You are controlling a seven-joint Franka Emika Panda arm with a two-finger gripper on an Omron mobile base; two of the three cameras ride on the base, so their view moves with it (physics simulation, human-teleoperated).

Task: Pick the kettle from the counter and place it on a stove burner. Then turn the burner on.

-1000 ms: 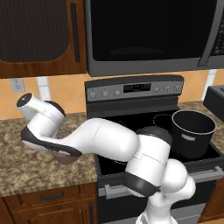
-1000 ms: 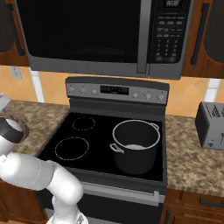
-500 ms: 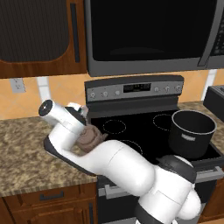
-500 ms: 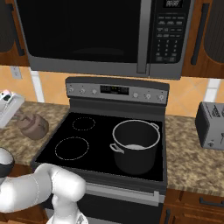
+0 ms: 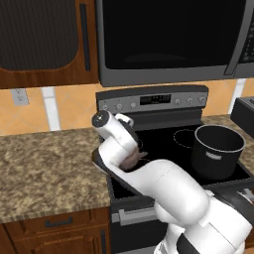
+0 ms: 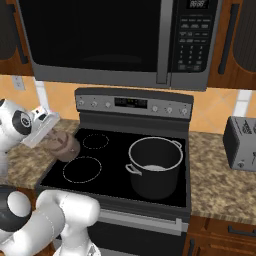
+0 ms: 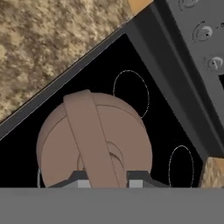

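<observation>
Hand view: kettle (image 7: pixel 94 144) now over cooktop (image 7: pixel 87 78).

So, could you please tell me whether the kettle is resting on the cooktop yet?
Not yet, apparently: the gripper holds the kettle by its handle, seemingly above the cooktop.

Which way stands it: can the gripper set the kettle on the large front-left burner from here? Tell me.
Probably yes. The gripper holds the kettle by its handle, above the cooktop's left side. The large burner lies bare just below and beside it; the black pot stands off to the right, out of the way.
</observation>
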